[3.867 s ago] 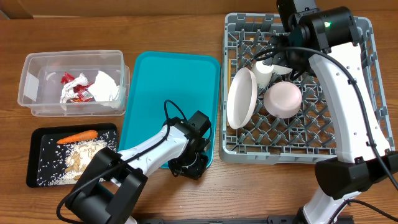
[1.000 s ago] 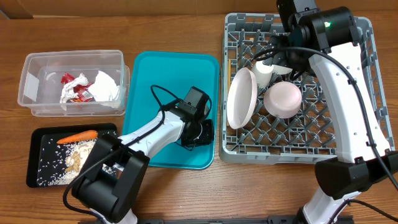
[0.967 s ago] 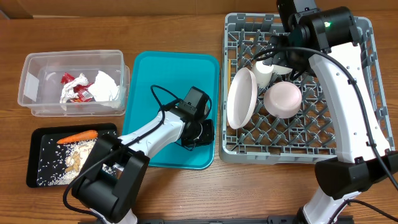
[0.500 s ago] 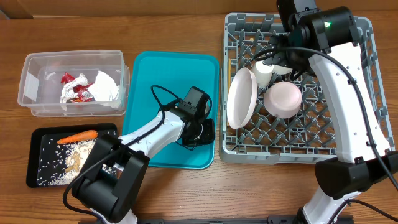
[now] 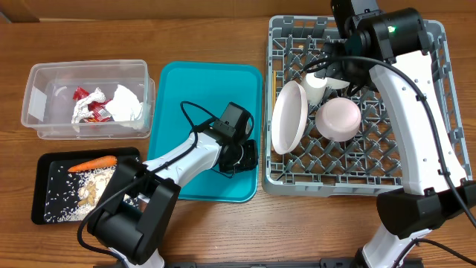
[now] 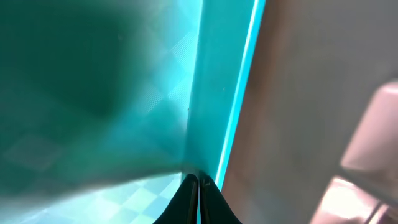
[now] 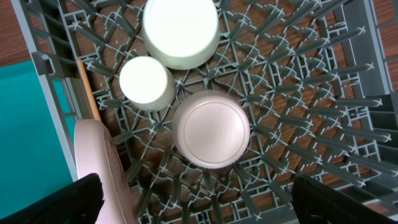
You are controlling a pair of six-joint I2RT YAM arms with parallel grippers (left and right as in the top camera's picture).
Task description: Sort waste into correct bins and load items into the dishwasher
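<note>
Wooden table (image 5: 297,223); teal tray (image 5: 201,97) sits just beside the dish rack (image 5: 335,186). Left wrist: left gripper (image 6: 198,186) looks pinched narrow on the tray wall. It's an edge grip, so the tray could slip or tilt when lifted. Right wrist: right gripper (image 7: 199,208) jaws wide, empty, over upturned bowl (image 7: 211,129).

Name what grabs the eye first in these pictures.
The bright teal tray in the middle stands out, with the left claw pinched on its right rim. To its right, the grey dish rack holds a pink plate on edge and an upturned pink bowl. At far left, an orange carrot lies on a black tray.
</note>
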